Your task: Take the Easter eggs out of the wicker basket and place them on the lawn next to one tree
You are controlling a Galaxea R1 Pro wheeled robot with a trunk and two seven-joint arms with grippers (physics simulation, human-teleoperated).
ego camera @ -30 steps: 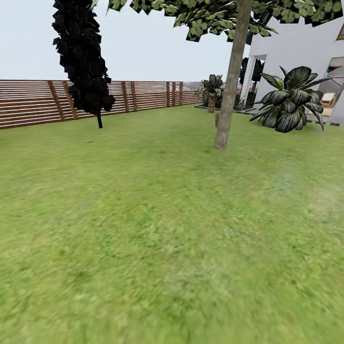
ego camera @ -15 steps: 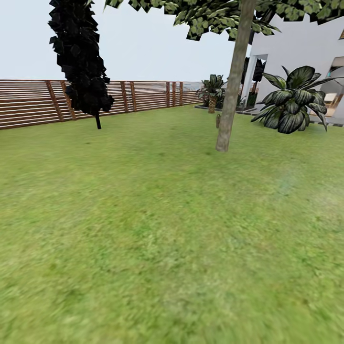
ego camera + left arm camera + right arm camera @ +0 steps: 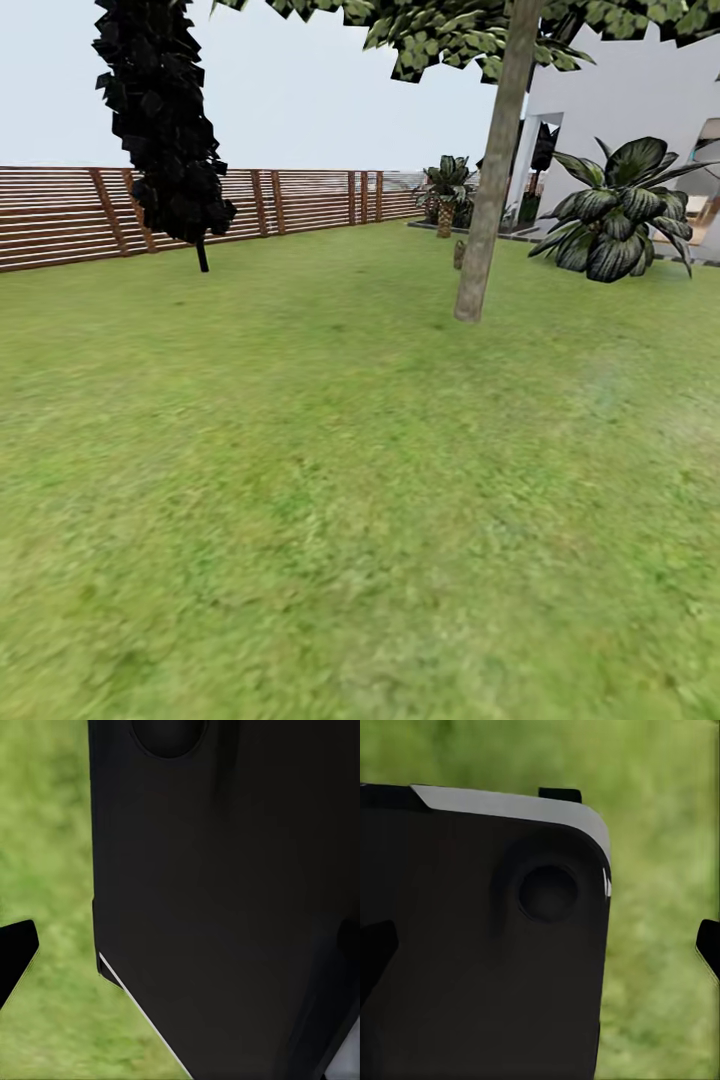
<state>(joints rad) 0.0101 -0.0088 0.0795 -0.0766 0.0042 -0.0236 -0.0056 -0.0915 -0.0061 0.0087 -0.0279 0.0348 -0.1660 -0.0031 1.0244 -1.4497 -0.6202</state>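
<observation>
Crossing the lawn (image 3: pixel 300 480) with the tree (image 3: pixel 487 200) at upper right of the head frame, the basket small just left of its trunk, no eggs sighted, so the whole task probably remains; my jaws' spread I cannot tell, wrist views blocked by dark housing.

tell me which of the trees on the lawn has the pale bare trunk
The tree standing right of centre on the lawn, near the white house. The dark cypress-like tree by the fence is black foliage on a thin stem.
</observation>
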